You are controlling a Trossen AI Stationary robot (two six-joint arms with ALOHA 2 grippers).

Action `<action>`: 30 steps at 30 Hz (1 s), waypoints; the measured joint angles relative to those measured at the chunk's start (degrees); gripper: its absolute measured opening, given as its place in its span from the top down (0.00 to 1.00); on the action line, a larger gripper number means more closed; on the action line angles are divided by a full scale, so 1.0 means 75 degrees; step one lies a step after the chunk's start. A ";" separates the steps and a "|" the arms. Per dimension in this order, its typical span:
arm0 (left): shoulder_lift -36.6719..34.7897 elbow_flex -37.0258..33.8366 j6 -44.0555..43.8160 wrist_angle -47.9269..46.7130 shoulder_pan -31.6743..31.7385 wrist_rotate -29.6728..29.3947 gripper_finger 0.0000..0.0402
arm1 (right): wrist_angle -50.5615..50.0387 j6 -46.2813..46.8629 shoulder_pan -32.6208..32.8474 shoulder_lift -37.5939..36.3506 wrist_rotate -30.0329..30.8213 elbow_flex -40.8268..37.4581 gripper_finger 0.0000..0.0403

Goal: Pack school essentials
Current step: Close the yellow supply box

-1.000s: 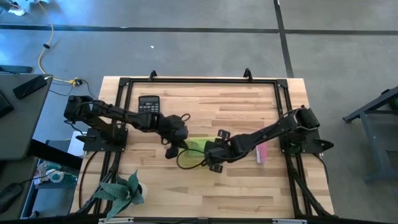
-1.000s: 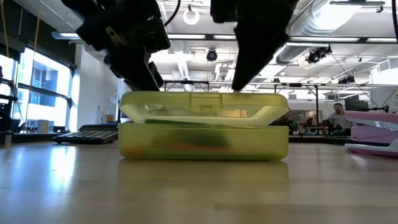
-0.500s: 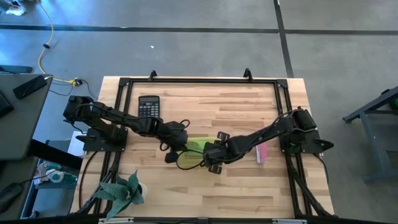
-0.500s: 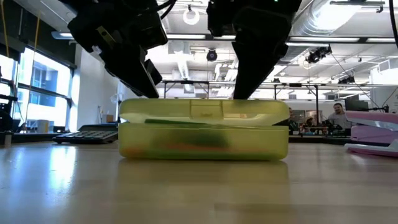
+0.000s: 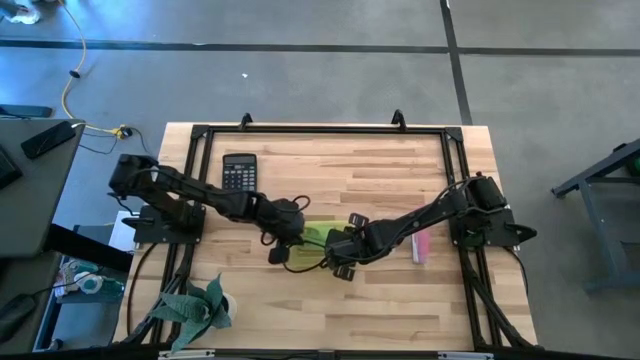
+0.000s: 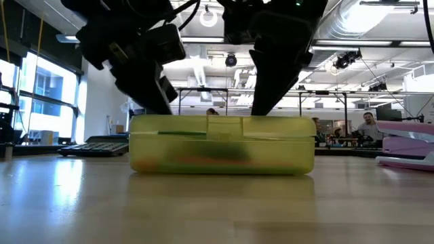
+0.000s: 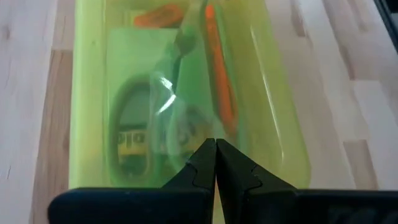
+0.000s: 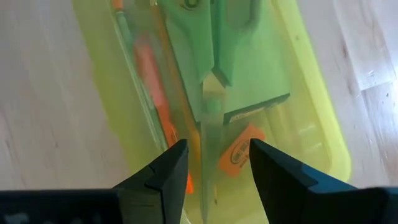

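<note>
Both tools meet over the case (image 5: 310, 240) — calculator (image 5: 238, 171) apart.

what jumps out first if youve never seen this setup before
The translucent yellow-green case at mid-table, lid down, with scissors and orange pens showing through it. Both arms meet over it: the left gripper shut, the right gripper with fingers apart, above the lid.
</note>
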 joint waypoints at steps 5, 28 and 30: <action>0.0096 0.0010 -0.0088 0.0146 -0.0048 -0.0097 1.00 | 0.0012 0.0022 0.0000 0.0034 -0.0068 0.0000 0.60; 0.0055 0.0010 -0.0200 -0.0173 -0.0048 -0.0318 1.00 | 0.0102 0.0196 -0.0032 0.0296 -0.0162 0.0020 0.60; 0.0055 0.0010 -0.0163 -0.0174 -0.0039 -0.0318 1.00 | 0.0105 0.0140 -0.0032 0.0296 -0.0151 0.0020 0.60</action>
